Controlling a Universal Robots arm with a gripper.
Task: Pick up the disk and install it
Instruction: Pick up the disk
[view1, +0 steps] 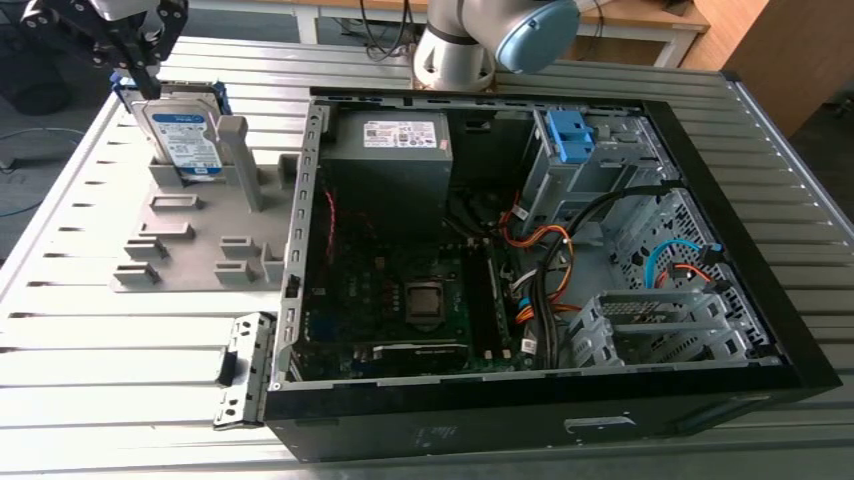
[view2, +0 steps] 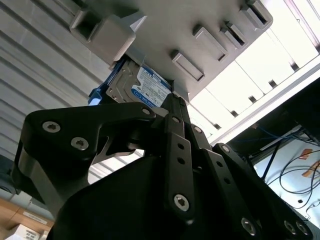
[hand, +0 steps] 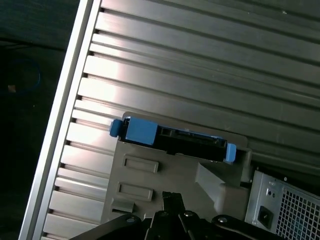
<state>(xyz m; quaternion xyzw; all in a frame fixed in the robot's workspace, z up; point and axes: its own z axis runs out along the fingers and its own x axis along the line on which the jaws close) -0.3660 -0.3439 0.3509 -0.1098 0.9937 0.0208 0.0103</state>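
**A:** Nearest to us is the black computer case (view1: 534, 430). It lies open on the slatted metal table (view1: 80, 350), with the motherboard (view1: 387, 290) exposed inside.

**B:** Orange cables (view1: 547, 240) loop just right of that board. Further back sits the large grey box (view1: 387, 170) with its small white label, and a bare blue bracket (view1: 570, 135) is in the far right bay.

**A:** And the disk?

**B:** It's outside the case, on the exterior view's left. A grey holder (view1: 174, 250) lies on the table beside the case, and the disk (view1: 184, 140) stands upright on edge at its far end, label facing us and blue frame showing at the top corners. The second wrist view has that label (view2: 145, 87) past the fingers, and the first wrist view looks down on the disk's top edge (hand: 175, 140).

**A:** Where's the gripper?

**B:** The gripper (view1: 138, 72) hangs by the disk's left top corner. In both wrist views its fingertips (view2: 172, 100) (hand: 170, 196) are pressed together with nothing between them. I can't tell whether they touch the disk.

**A:** At the far edge of the table stands the arm's base (view1: 461, 50).
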